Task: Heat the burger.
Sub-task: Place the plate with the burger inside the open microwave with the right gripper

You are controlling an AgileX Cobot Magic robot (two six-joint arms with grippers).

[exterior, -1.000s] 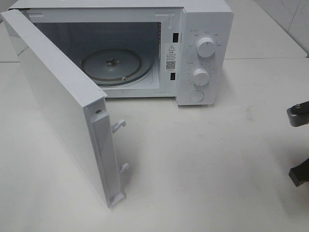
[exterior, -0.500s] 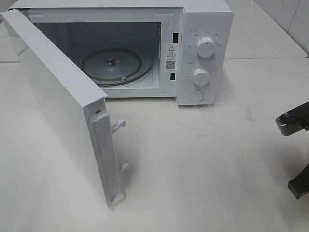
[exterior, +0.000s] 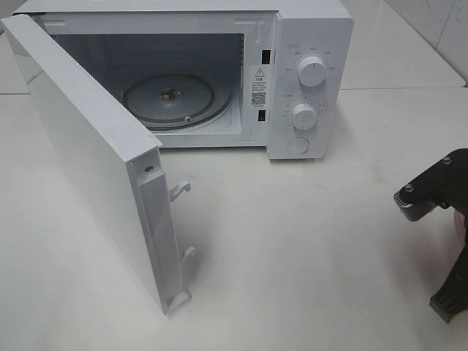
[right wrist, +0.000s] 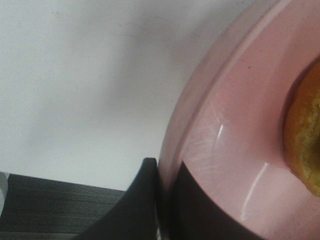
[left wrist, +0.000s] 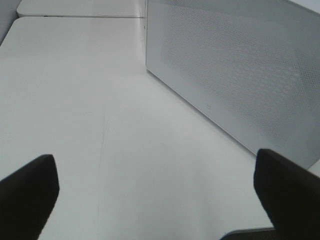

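Only an orange-brown edge of the burger (right wrist: 306,135) shows, in the right wrist view, sitting on a round pink plate (right wrist: 235,100). My right gripper (right wrist: 162,172) is shut on that plate's rim, one dark finger (right wrist: 142,200) outside it and the other over its inner surface. From the high camera, the right arm (exterior: 435,194) reaches in at the right edge, with a pink sliver of the plate (exterior: 462,223) behind it. My left gripper (left wrist: 160,195) is open and empty, well above the table beside the microwave door (left wrist: 235,65).
The white microwave (exterior: 311,44) stands at the back with its door (exterior: 88,146) swung wide open to the left. Its glass turntable (exterior: 175,99) is bare. Two knobs (exterior: 312,72) and a round button are on its right panel. White table (exterior: 307,241) lies in front.
The right arm has moved leftward into the high view, from the right edge toward the microwave, and the plate's pink sliver now shows. The left gripper and the door are unchanged.
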